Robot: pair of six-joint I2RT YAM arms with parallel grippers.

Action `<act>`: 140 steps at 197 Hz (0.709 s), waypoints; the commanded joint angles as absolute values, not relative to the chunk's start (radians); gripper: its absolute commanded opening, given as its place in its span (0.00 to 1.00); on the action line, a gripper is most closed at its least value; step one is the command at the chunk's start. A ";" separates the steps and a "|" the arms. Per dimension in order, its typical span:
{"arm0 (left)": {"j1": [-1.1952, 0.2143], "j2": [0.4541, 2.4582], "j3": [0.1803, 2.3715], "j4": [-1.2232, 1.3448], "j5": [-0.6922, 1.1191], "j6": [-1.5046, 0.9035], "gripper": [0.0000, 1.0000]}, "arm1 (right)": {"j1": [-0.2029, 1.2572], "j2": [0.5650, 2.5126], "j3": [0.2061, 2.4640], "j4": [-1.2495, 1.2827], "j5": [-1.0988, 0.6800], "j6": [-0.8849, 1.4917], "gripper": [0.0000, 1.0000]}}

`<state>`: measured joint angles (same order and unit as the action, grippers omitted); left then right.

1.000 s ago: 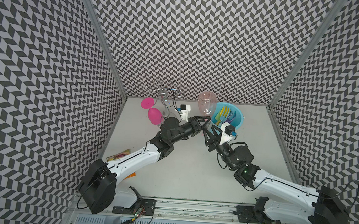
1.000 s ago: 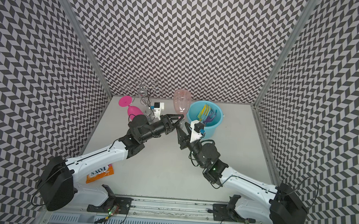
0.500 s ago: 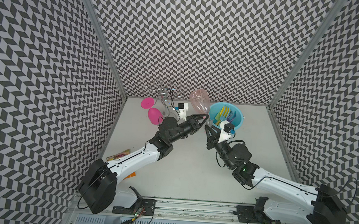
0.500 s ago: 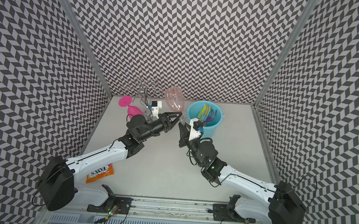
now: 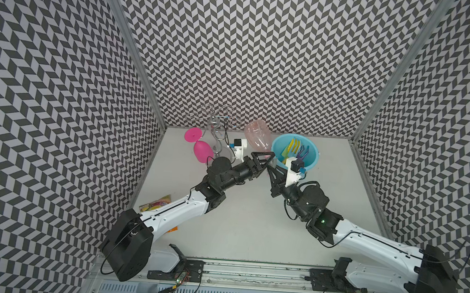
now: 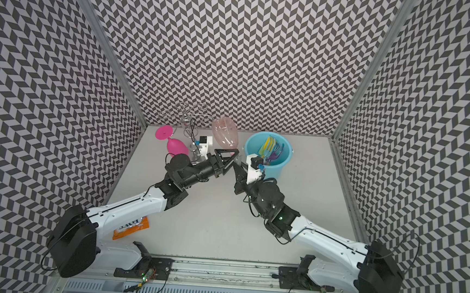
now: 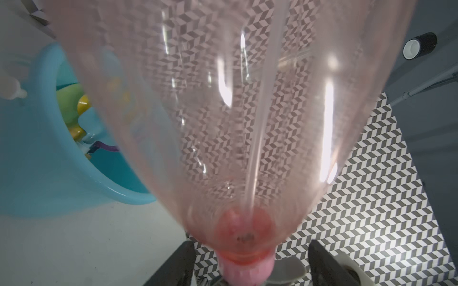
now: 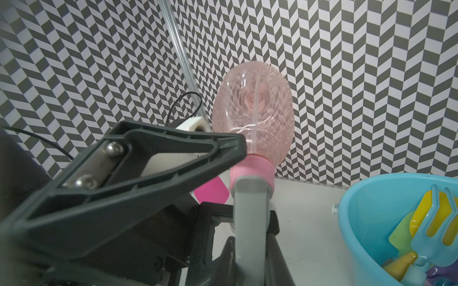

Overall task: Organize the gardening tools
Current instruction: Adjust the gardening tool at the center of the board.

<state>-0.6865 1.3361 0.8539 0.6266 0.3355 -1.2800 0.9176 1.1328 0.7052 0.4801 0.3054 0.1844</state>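
**Upside-down spray bottle [image 5: 257, 136] beside the bucket [image 5: 314, 162]**

White table [image 5: 251, 224], zigzag walls [image 5: 262, 55]. A pink glass [image 5: 202, 150] lies by a wire rack [image 5: 216, 120]; a packet [image 6: 129, 229] sits under the left arm [image 5: 181, 208]. The tools [image 5: 295, 151] stand in the bucket. The right gripper [image 8: 250, 245] clamps the bottle's spray head; the left gripper [image 7: 249, 260] gapes either side of its cap. Cap down, base up, axis roughly upright.

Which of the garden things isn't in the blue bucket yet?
The translucent pink spray bottle: the right gripper holds it by its grey head beside the bucket, while the coloured hand tools stand inside it.
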 commanded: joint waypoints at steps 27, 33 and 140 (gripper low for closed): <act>-0.663 1.247 0.848 0.539 0.368 -1.169 0.81 | 0.864 1.051 0.802 0.272 0.249 0.264 0.00; -0.660 1.230 0.851 0.496 0.367 -1.134 0.81 | 0.847 1.046 0.828 0.209 0.232 0.275 0.00; -0.685 1.006 1.006 -0.157 0.123 -0.205 0.87 | 0.611 1.098 1.128 -0.530 -0.258 0.235 0.00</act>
